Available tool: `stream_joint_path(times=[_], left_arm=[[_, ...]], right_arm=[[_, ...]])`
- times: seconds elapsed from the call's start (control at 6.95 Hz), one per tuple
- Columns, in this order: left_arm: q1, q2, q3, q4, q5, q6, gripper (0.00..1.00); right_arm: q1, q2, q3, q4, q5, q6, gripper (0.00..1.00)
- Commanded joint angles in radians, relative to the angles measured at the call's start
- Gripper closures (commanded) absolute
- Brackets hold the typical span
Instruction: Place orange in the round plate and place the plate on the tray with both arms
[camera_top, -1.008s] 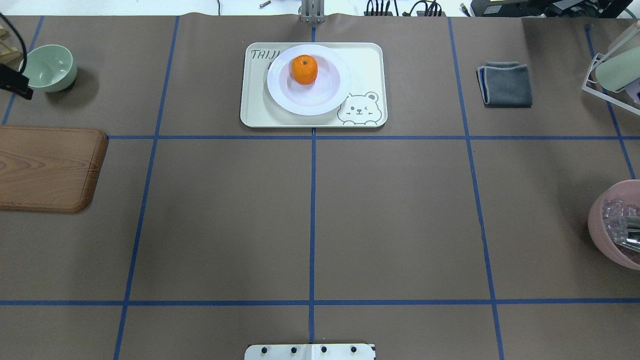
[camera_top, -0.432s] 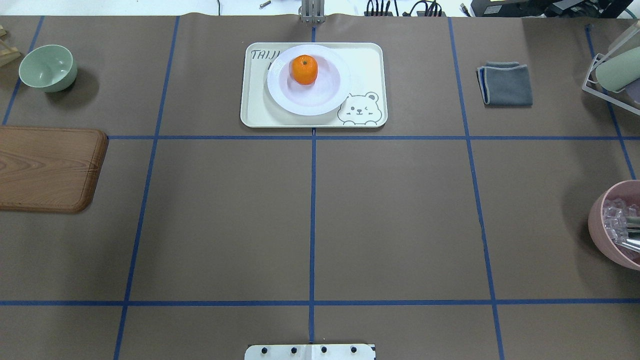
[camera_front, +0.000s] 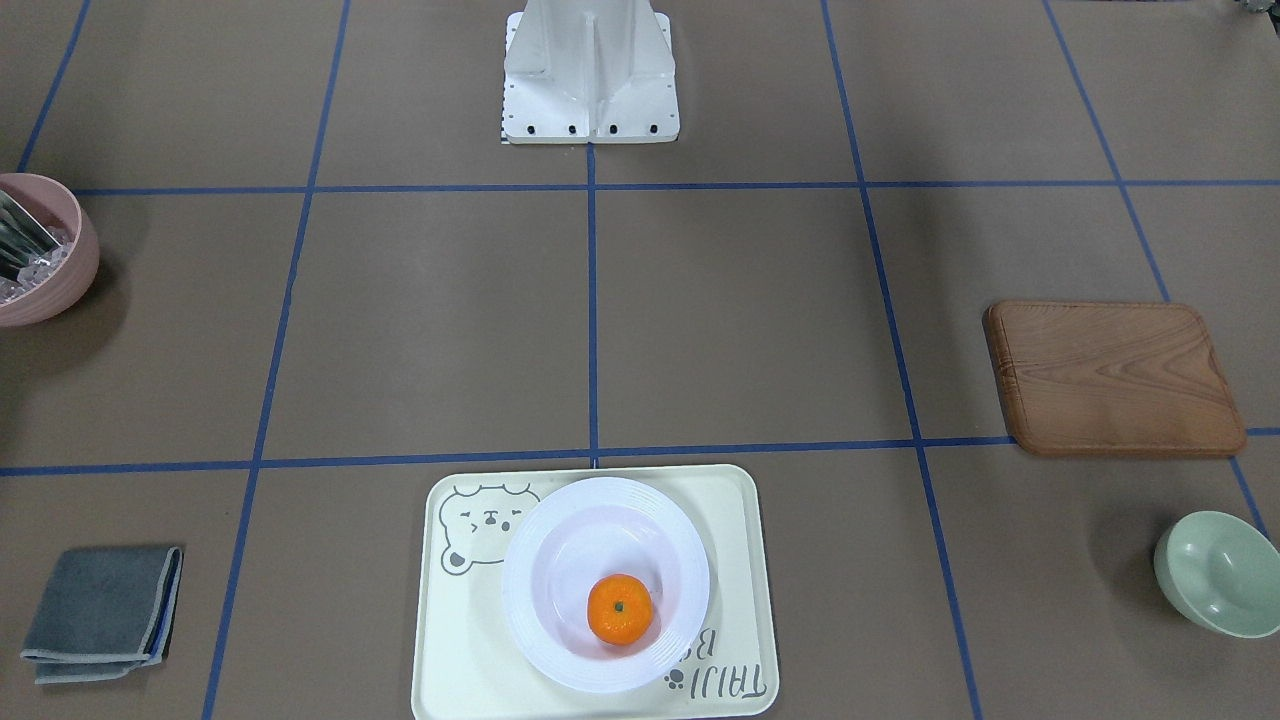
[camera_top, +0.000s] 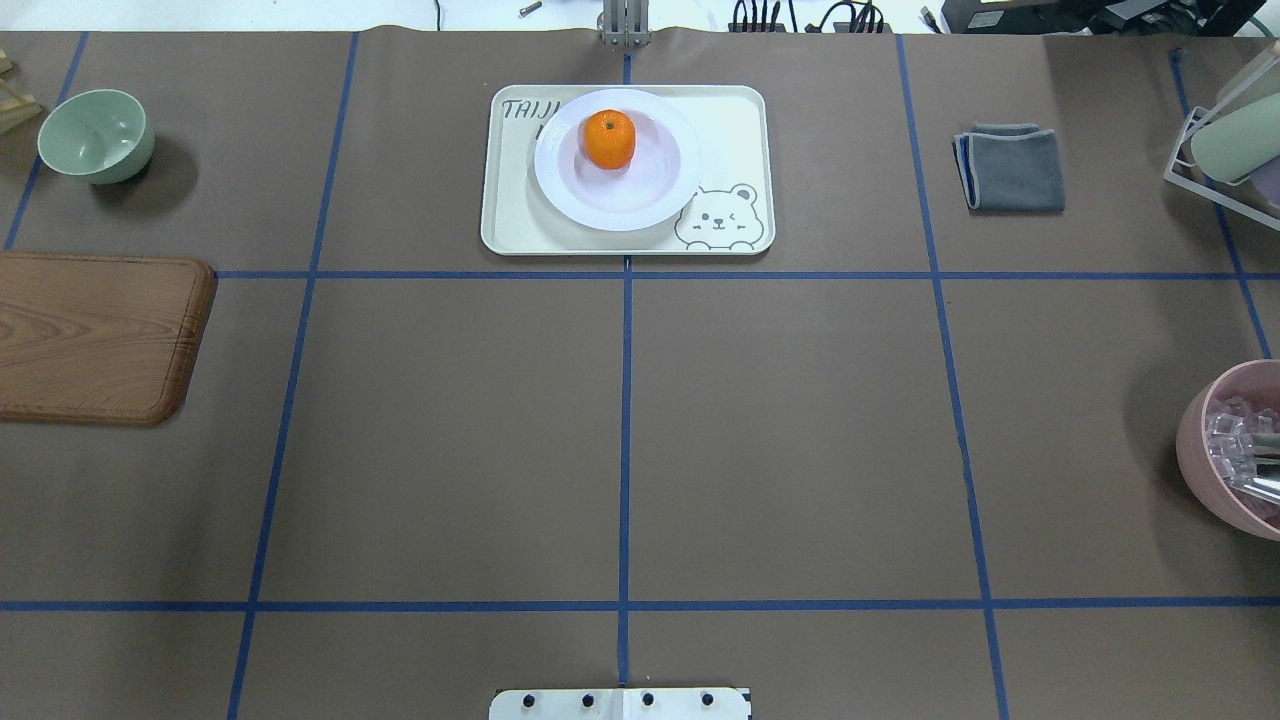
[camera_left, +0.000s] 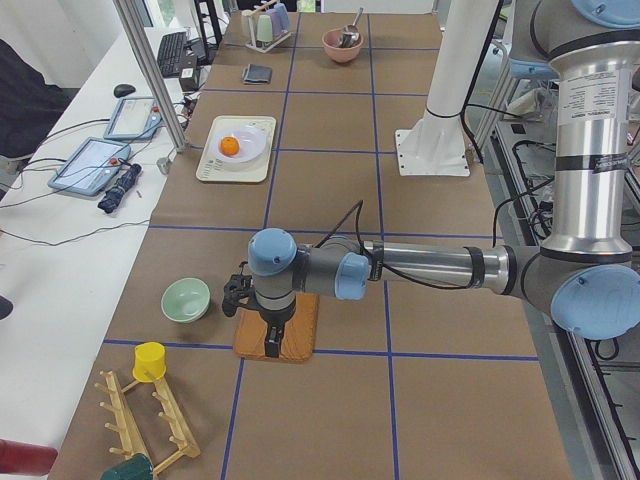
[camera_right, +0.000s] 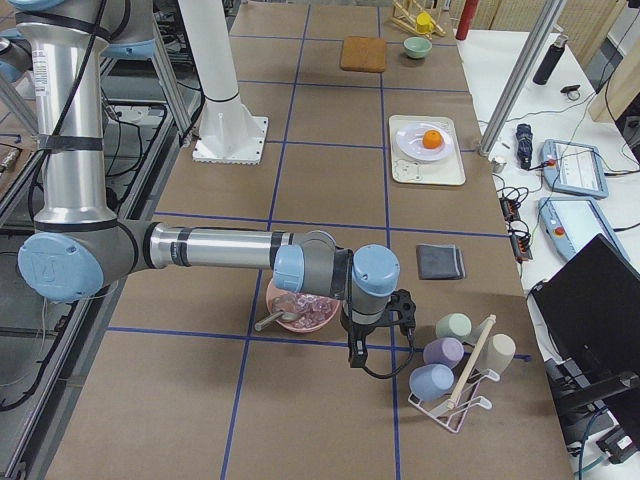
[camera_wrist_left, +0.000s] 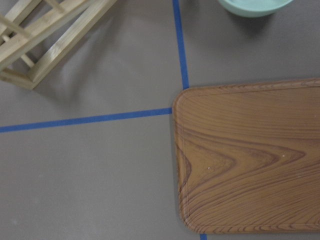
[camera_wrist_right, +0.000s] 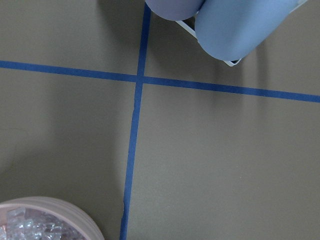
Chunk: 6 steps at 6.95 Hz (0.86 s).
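Observation:
The orange (camera_top: 610, 139) lies in the white round plate (camera_top: 620, 212), off-centre toward its far side. That plate stands on the cream bear tray (camera_top: 515, 228) at the table's far middle; the front view shows the orange (camera_front: 619, 608), plate (camera_front: 522, 590) and tray (camera_front: 450, 650) too. Neither arm is near them. My left gripper (camera_left: 238, 294) hovers by the wooden board at the table's left end, and my right gripper (camera_right: 402, 305) hangs between the pink bowl and the cup rack. Both show only in side views, so I cannot tell whether they are open or shut.
A wooden board (camera_top: 95, 335) and a pale green bowl (camera_top: 96, 135) sit at the left. On the right are a folded grey cloth (camera_top: 1012, 170), a pink bowl (camera_top: 1215, 470) of clear pieces and a wire cup rack (camera_top: 1225, 150). A wooden rack (camera_wrist_left: 45, 35) stands beyond the board.
The black left gripper seen one second ago at the overhead view's left edge beside the green bowl has moved out of that view. Orange, plate and tray have not moved.

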Motion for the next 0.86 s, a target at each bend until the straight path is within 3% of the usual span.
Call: stream_joint_path(times=[0.0,0.72], left_arm=[[-0.007,0.014,0.008,0.001,-0.045,-0.001,0.01],[-0.007,0.015,0.012,0.001,-0.044,-0.001,0.01]], right_arm=[[0.001,-0.006,0.002,0.000,0.020,0.014,0.00],[0.013,-0.013,0.009,-0.005,0.038,0.013,0.00]])
